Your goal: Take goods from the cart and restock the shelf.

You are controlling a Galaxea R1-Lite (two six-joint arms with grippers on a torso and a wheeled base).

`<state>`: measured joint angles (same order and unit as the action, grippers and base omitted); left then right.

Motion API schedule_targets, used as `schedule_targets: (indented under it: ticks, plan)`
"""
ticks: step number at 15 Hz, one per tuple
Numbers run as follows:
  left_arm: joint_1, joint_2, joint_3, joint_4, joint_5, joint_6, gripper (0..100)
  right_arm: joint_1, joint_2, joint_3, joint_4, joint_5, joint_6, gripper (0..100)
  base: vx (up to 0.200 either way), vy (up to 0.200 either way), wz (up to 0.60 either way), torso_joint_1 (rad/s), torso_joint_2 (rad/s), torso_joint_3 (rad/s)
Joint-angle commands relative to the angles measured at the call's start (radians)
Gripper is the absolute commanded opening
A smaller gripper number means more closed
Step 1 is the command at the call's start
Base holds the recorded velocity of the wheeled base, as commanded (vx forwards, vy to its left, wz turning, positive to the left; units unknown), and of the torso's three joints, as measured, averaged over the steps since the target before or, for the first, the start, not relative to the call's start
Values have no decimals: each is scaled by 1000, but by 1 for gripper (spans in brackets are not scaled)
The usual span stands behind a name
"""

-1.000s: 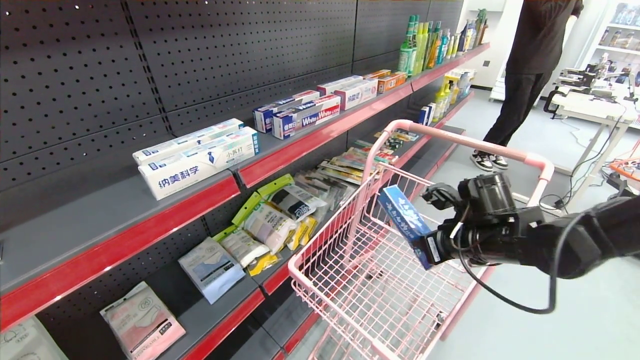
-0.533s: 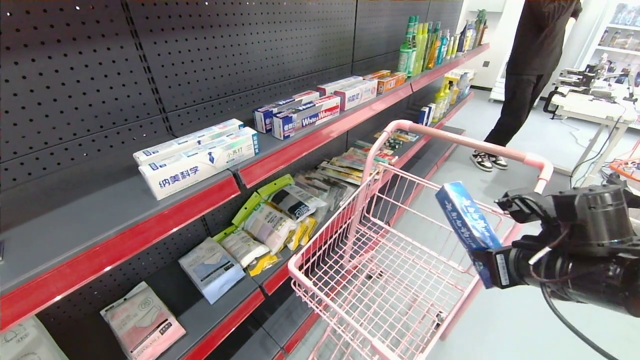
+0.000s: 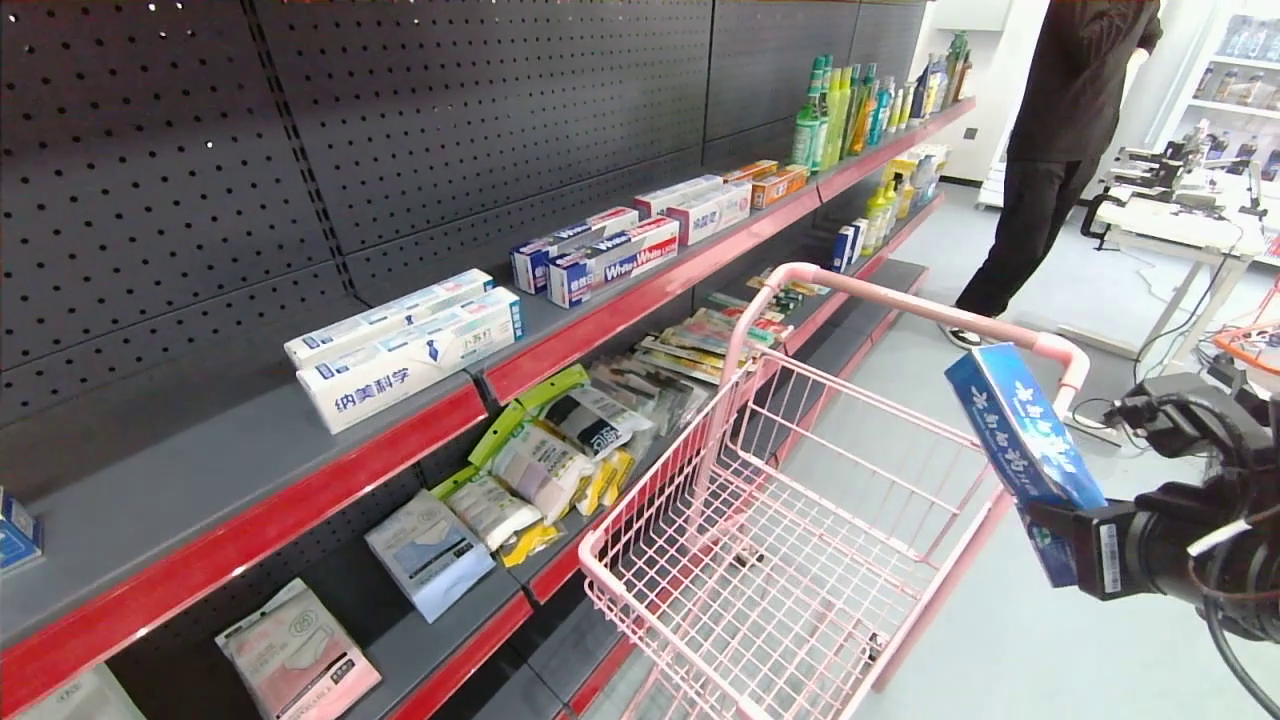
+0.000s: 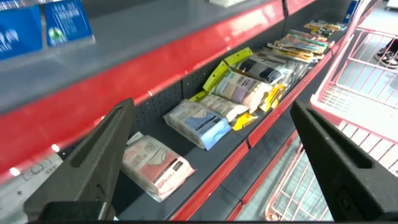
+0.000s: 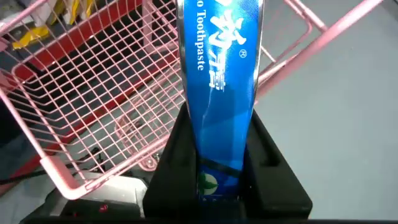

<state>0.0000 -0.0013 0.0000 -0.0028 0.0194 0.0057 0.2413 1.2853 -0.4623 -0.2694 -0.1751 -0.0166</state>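
My right gripper (image 3: 1062, 545) is shut on the lower end of a blue toothpaste box (image 3: 1022, 440). It holds the box tilted in the air, just outside the right end of the pink cart's handle (image 3: 900, 290). In the right wrist view the box (image 5: 221, 87) stands between the two black fingers (image 5: 177, 149), above the cart's wire basket (image 5: 93, 106), which looks bare. My left gripper (image 4: 211, 162) is open with its fingers wide apart and nothing between them, in front of the lower shelf of packets (image 4: 202, 121).
The grey upper shelf (image 3: 200, 470) carries white toothpaste boxes (image 3: 410, 355), blue-and-white boxes (image 3: 600, 255) and a blue box (image 3: 15, 530) at its left end, with bare room between. Bottles (image 3: 840, 95) stand farther along. A white table (image 3: 1180, 225) stands at back right.
My right gripper has carried the blue box up and to the right, from over the cart's basket to beyond its handle. The head camera has shifted a little.
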Motion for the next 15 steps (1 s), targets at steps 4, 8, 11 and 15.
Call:
schedule_targets:
  ticks: [4,8,11,15]
  plan:
    - [0,1,0,0,1,0,100,-48,-50,33,-1,0,-11,0,0,0,0,250,-547,-299]
    - [0,1,0,0,1,0,100,-54,-41,33,-1,5,-11,0,0,0,0,189,-400,-218]
    - [0,1,0,0,1,0,100,-54,-40,33,-1,5,-11,0,0,0,0,172,-367,-198]
    - [0,1,0,0,1,0,100,-60,-34,34,-1,8,-25,0,0,0,0,171,-354,-188]
